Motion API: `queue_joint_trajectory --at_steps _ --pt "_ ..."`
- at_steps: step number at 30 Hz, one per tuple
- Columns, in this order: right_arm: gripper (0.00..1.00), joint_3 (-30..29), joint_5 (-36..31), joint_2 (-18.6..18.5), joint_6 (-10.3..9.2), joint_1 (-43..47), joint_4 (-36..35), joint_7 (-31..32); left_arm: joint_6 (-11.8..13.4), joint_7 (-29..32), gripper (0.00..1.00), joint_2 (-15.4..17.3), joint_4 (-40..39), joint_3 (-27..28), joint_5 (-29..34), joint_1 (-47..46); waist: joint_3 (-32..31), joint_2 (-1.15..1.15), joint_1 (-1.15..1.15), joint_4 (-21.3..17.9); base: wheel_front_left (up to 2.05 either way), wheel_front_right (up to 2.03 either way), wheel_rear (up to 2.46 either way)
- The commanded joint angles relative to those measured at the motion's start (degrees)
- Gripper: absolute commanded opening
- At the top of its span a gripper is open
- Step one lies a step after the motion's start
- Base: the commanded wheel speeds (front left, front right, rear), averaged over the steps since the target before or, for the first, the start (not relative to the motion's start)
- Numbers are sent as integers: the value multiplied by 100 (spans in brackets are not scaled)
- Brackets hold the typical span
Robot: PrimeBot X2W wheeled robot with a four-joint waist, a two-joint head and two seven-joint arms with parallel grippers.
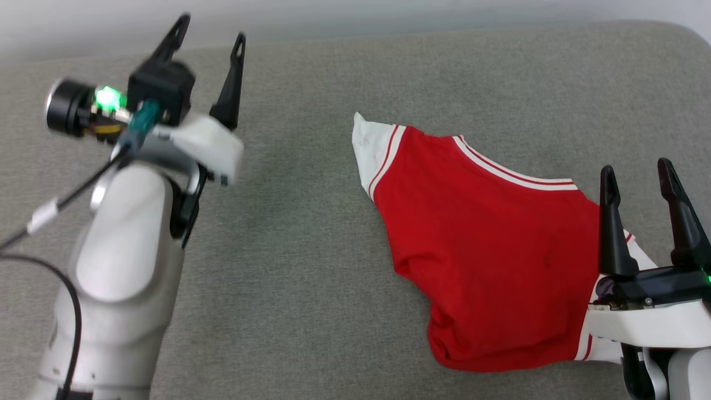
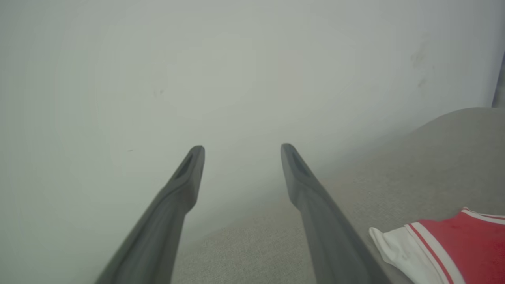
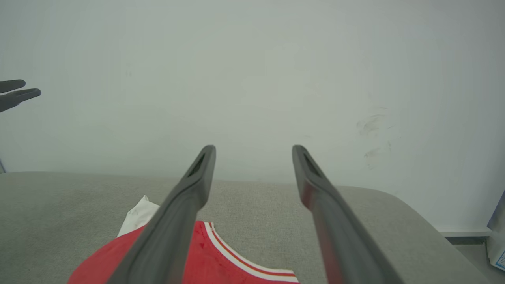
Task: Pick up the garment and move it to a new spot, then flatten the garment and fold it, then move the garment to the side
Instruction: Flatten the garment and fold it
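while the shirt [image 1: 489, 244] lies rumpled on the grey cushion [image 1: 311, 250], nothing grips it
head view: shirt at 4 o'clock; left gripper [image 1: 211, 29] at 10 o'clock, fingers spread, empty, well apart from it; right gripper [image 1: 636, 165] at 3 o'clock, fingers spread, empty, over the shirt's right edge

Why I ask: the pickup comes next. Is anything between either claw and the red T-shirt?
Nothing visible. Bare grey surface lies between the open left claw and the garment, and the open right claw sits at the garment's right edge, with no object in between.
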Motion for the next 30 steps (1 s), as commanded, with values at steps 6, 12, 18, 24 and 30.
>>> queue_joint_trajectory --at_steps 6,12,18,24,30 --pt "100 88 -28 95 -6 -119 -139 -13 -30 1086 100 373 479 -1187 -640 -1264 395 0 0 -309 0 0 0" --pt "100 174 -103 119 -6 -259 -185 -14 -30 2574 100 807 711 -2718 -1980 -2250 667 0 0 -500 0 0 0" --pt "100 277 -101 130 -6 -443 -198 -13 -31 4061 100 1192 469 -4093 -3277 -3019 990 0 0 -698 0 0 0" --pt "100 388 52 130 -6 -685 -178 -13 -32 5193 100 1477 279 -5195 -4149 -3641 1357 0 0 -919 0 0 0" --pt "100 501 145 132 -5 -879 -119 -14 -33 5774 100 1626 305 -6075 -4593 -4025 1660 0 0 -1129 0 0 0"
